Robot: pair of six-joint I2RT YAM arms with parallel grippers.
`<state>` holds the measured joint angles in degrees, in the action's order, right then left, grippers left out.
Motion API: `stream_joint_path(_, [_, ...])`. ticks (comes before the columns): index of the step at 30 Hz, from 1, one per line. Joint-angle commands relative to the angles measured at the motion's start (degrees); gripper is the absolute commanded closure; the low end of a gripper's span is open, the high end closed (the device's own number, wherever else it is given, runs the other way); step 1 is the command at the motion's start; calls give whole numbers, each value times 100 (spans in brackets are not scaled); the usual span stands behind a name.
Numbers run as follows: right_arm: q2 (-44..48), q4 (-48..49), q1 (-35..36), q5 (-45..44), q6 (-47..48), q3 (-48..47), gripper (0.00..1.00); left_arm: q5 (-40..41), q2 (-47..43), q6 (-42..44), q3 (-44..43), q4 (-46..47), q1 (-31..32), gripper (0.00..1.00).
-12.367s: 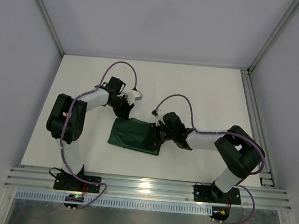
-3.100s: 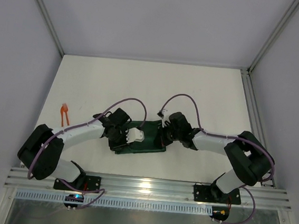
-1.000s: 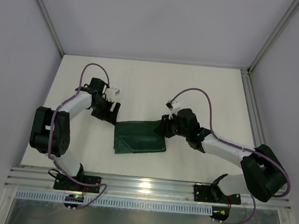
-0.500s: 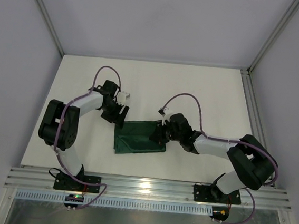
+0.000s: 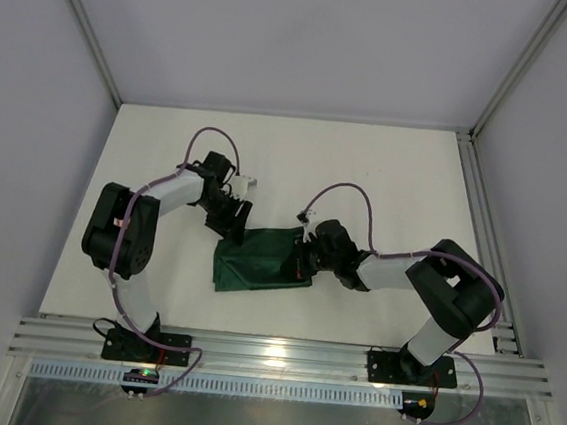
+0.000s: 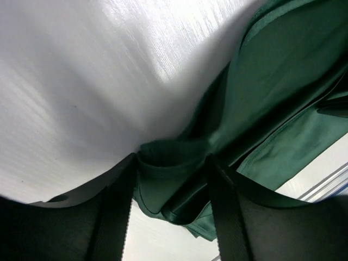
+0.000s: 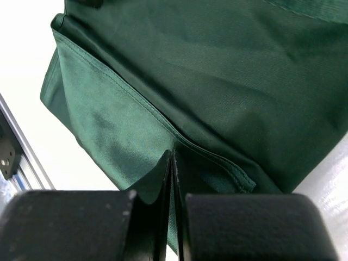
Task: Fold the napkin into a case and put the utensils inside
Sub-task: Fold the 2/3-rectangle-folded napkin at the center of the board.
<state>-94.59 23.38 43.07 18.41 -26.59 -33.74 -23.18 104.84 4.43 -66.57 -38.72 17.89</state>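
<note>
The dark green napkin (image 5: 259, 260) lies folded into an oblong on the white table (image 5: 368, 170). At its far left corner, my left gripper (image 5: 234, 222) is open. In the left wrist view its fingers (image 6: 117, 212) straddle a bunched fold of the napkin (image 6: 174, 163). At the right edge, my right gripper (image 5: 307, 258) is shut on the napkin. In the right wrist view, the right gripper (image 7: 173, 157) pinches a thin layer of the napkin (image 7: 179, 65). The utensils are out of view.
An aluminium rail (image 5: 270, 355) runs along the near edge, with both arm bases on it. A slotted rail (image 5: 483, 232) borders the table's right side. Grey walls (image 5: 28, 148) close in the left, back and right. Purple cables (image 5: 341, 190) loop over both arms.
My left gripper has come right and nearer, onto the napkin's far left corner, and its jaws have widened around a fold. My right gripper stayed at the right edge and shut.
</note>
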Motion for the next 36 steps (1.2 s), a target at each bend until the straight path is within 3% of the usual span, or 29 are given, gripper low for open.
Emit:
stream_joint_path(1, [-227,123,26,-145,-197,25,95,-81,432,14,276,-268,83,46])
stream_joint_path(7, [-148,-8,26,-224,-215,-1,96,-143,222,137,258,-206,83,71])
stream_joint_path(15, [-271,9,17,-233,-276,-28,96,-222,-814,585,749,250,118,99])
stream_joint_path(24, [-508,-202,17,-391,-382,-212,96,515,-1598,998,1357,918,706,100])
stream_joint_path(36, [-684,-308,-97,-646,-900,-274,96,2765,-2775,1930,2296,1929,2288,100])
